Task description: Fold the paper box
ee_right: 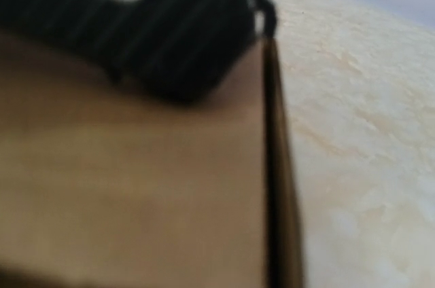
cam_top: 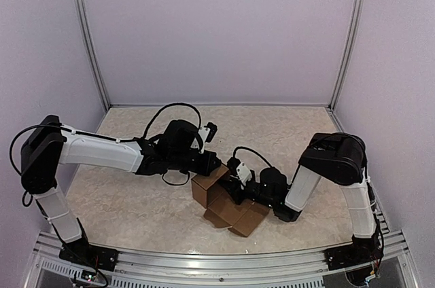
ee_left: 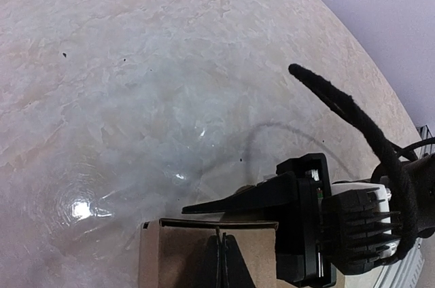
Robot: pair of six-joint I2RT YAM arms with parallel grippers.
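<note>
Left claw [ee_left: 219, 264] shut against the paper box [cam_top: 204, 191] — right claw's [cam_top: 237, 185] opening unclear.

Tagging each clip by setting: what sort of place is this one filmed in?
Probably a lab robot test cell: plain lilac walls in an aluminium frame, a marble-patterned table, and the left arm and right arm bolted to a rail at its near edge.

You are looking at one paper box [cam_top: 234, 214] and one table [cam_top: 136, 196]. You have two grippers in all: one left gripper [cam_top: 215, 164] and one right gripper [cam_top: 238, 181].
</note>
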